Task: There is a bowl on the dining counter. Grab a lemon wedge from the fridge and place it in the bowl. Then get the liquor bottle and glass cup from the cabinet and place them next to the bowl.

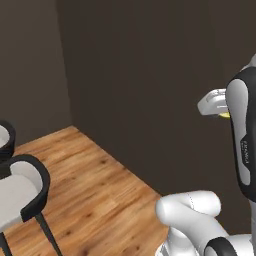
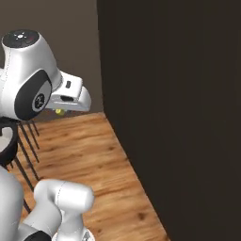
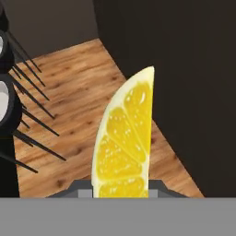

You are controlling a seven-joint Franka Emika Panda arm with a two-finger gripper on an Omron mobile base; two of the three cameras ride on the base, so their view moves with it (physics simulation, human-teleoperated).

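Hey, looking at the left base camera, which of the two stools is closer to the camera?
The lower stool, with its pale seat and dark curved backrest showing large. The other stool sits behind it at the left edge, mostly cut off.

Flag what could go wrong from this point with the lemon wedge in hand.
The lemon wedge is pinched only at its lower end by the gripper, most of it standing free, so a swing could tip or drop it onto the wooden floor. The dark wall and the stools stand close, so a wide arm sweep might clip either.
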